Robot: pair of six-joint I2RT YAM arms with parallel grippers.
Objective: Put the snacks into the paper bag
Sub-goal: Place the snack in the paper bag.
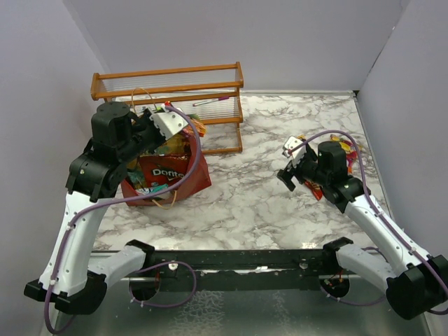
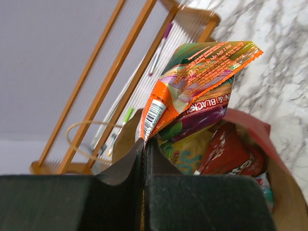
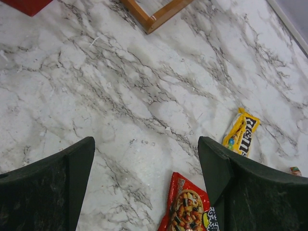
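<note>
The dark red-brown paper bag (image 1: 198,176) stands at the left, full of snacks, a red Doritos bag (image 1: 166,172) in front. My left gripper (image 2: 144,144) is shut on an orange packet (image 2: 192,82) and holds it over the bag's mouth (image 2: 250,130), above other packets (image 2: 226,151). My right gripper (image 3: 147,147) is open and empty above the marble table. A small red packet (image 3: 187,209) lies just below it near the right finger (image 3: 216,168). A yellow packet (image 3: 243,131) lies further right.
A wooden slatted rack (image 1: 168,87) stands behind the bag, with pens on it (image 2: 159,48). Its foot shows in the right wrist view (image 3: 154,14). Grey walls close in the table at the back and sides. Another small scrap (image 3: 294,170) lies at the far right.
</note>
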